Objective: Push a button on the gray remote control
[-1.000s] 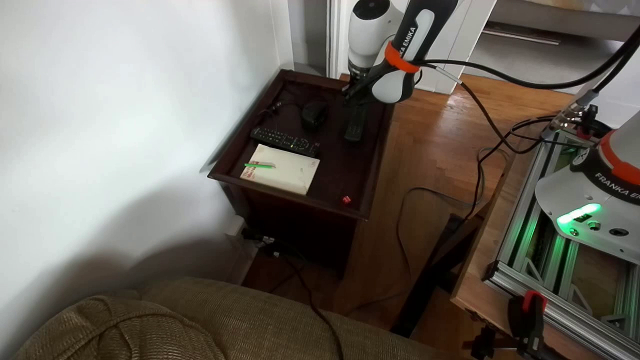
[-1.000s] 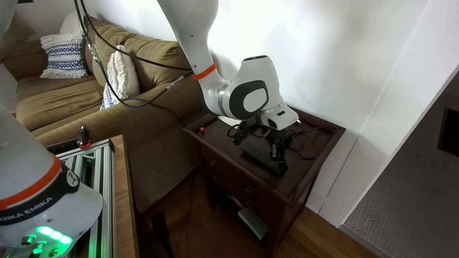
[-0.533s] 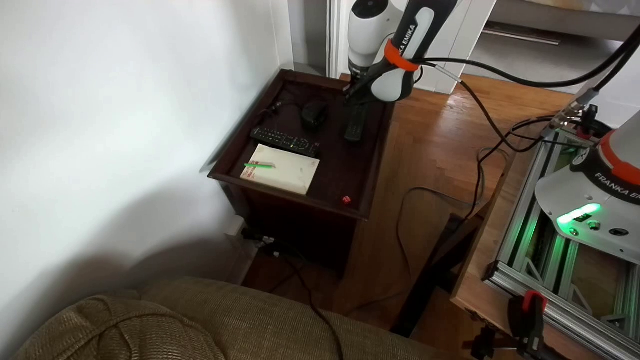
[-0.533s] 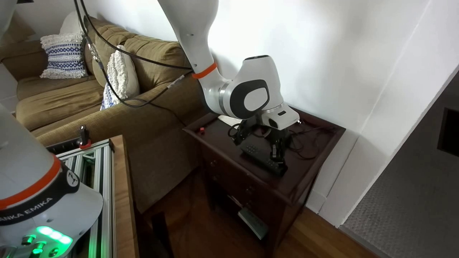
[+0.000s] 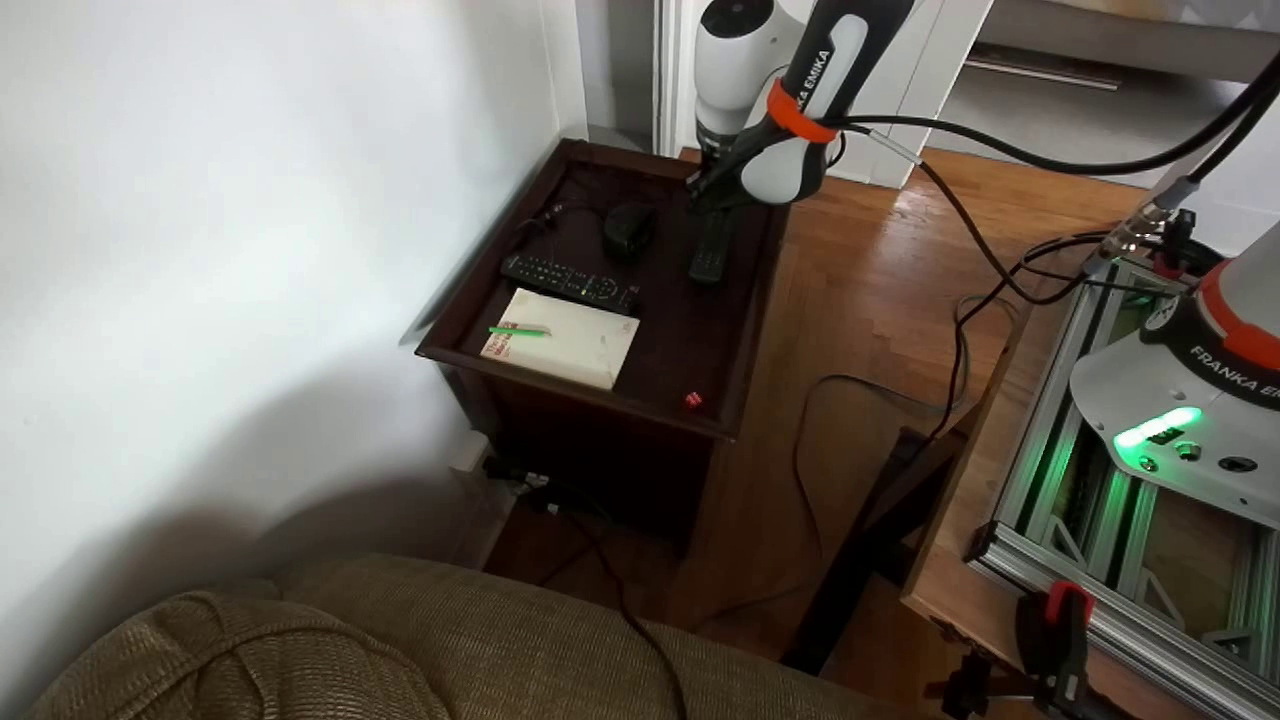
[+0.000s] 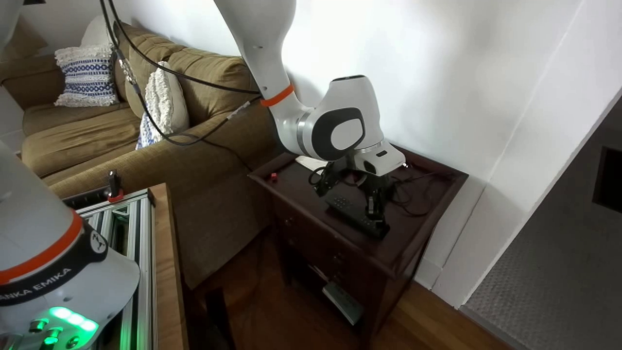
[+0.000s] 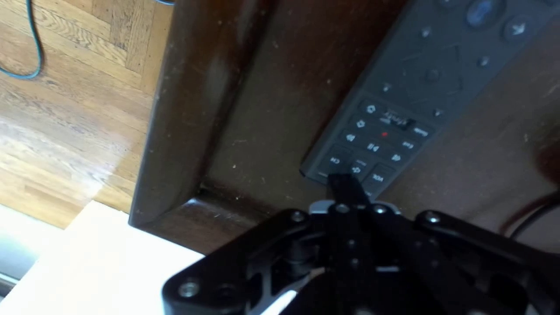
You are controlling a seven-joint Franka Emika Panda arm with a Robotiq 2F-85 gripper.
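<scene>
The gray remote control point(image 7: 420, 83) lies on the dark wooden side table point(image 7: 245, 127), slanting through the wrist view. It also shows in both exterior views point(image 5: 709, 258) point(image 6: 351, 209), partly behind the gripper. My gripper point(image 7: 348, 181) is shut, its fingers together with nothing seen between them. In the wrist view its tips cover part of the remote's near end, just below the CH and mute keys and beside the VOL key. In an exterior view the gripper point(image 6: 376, 214) points down at the remote's end. I cannot tell whether the tips touch it.
A longer black remote point(image 5: 570, 283) lies beside a pale booklet point(image 5: 575, 345) with a green pen point(image 5: 518, 331) on it. A chunky black device point(image 5: 628, 230) with cables stands near the gray remote. A small red die point(image 5: 693, 400) lies near the table's edge. A wall borders the table.
</scene>
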